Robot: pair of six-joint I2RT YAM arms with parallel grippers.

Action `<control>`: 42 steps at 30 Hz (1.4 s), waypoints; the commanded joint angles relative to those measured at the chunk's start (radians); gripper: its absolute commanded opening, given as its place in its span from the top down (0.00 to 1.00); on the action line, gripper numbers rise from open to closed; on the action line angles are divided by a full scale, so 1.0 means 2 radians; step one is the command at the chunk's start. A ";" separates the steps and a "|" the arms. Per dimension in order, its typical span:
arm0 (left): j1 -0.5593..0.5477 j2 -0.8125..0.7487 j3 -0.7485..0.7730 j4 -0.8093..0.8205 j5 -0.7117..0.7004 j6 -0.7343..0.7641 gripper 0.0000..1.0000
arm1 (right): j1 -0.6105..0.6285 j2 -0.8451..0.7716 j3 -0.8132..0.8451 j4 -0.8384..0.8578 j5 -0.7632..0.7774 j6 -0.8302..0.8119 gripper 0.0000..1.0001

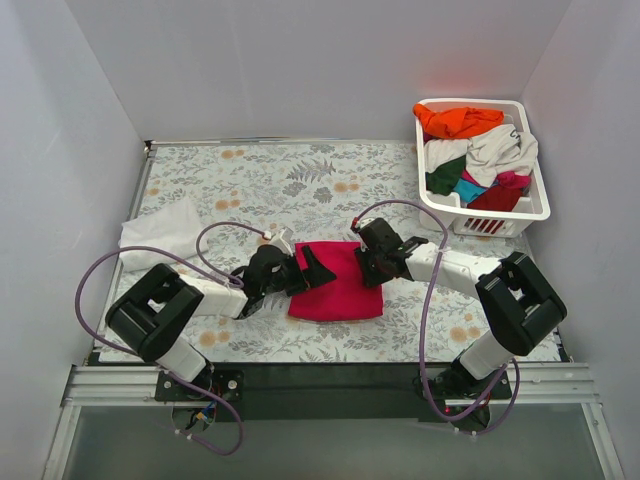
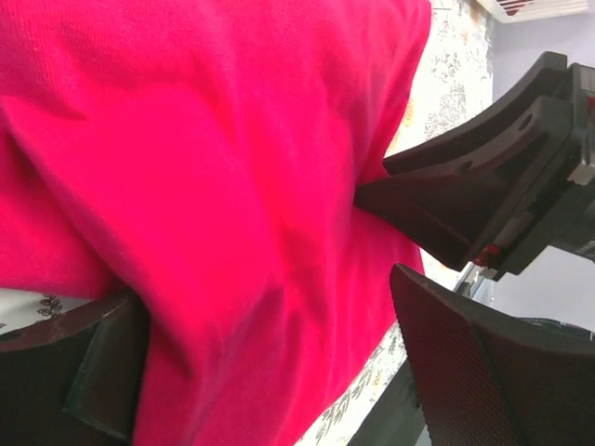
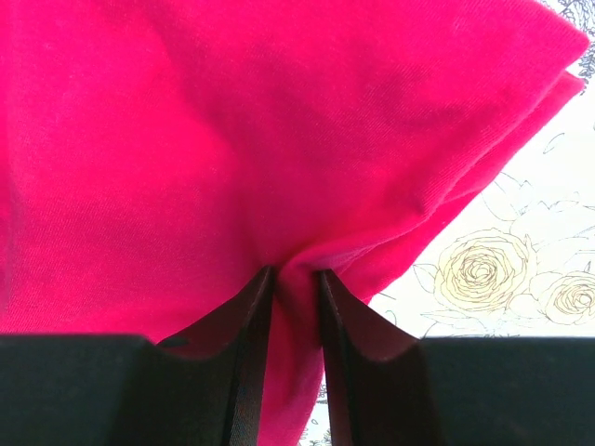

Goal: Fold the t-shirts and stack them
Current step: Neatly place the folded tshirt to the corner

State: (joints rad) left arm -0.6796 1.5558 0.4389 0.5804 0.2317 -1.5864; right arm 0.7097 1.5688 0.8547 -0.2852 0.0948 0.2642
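A crimson-pink t-shirt (image 1: 338,285) lies folded into a rectangle at the table's middle. My left gripper (image 1: 313,271) is at its left edge, open wide. In the left wrist view its fingers (image 2: 479,362) straddle the pink cloth (image 2: 214,186) without pinching it. My right gripper (image 1: 366,265) is at the shirt's upper right edge, shut on a pinch of the cloth (image 3: 296,279); its black body also shows in the left wrist view (image 2: 483,195). A white t-shirt (image 1: 160,232) lies folded flat at the table's left edge.
A white slotted basket (image 1: 470,102) stands at the back right, holding an orange shirt (image 1: 458,121), a white one (image 1: 500,148) and a green one (image 1: 444,177). White walls close in both sides and the back. A floral cloth (image 1: 300,180) covers the table.
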 commanded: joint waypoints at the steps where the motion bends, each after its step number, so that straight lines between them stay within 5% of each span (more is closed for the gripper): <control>1: -0.008 0.014 0.000 -0.072 -0.032 0.012 0.21 | 0.010 0.016 0.002 0.002 -0.020 0.013 0.77; 5: -0.008 0.017 0.001 -0.088 -0.051 0.025 0.46 | 0.012 0.018 0.004 0.005 -0.022 0.012 0.78; 6: -0.009 0.019 0.002 -0.088 -0.052 0.028 0.60 | 0.013 0.019 0.004 0.005 -0.022 0.012 0.78; 11: -0.010 0.034 0.024 -0.100 -0.064 0.048 1.00 | 0.014 0.017 0.004 0.005 -0.020 0.012 0.78; 15: -0.010 0.017 0.057 -0.154 -0.103 0.077 1.00 | 0.013 0.011 0.017 -0.004 -0.010 0.009 0.72; 22: -0.002 -0.058 0.126 -0.288 -0.186 0.147 1.00 | -0.010 0.011 0.103 -0.029 0.022 -0.017 0.39; 34: 0.055 -0.111 0.214 -0.440 -0.248 0.231 1.00 | -0.111 0.001 0.259 -0.053 -0.008 -0.074 0.27; 42: 0.101 -0.132 0.303 -0.520 -0.290 0.268 1.00 | -0.185 -0.027 0.267 -0.022 -0.087 -0.088 0.24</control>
State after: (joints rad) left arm -0.5301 1.3643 0.9672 -0.4091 -0.2749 -1.1061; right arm 0.3820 1.5726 1.3598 -0.3687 0.0158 0.1154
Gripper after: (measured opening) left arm 0.084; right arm 0.757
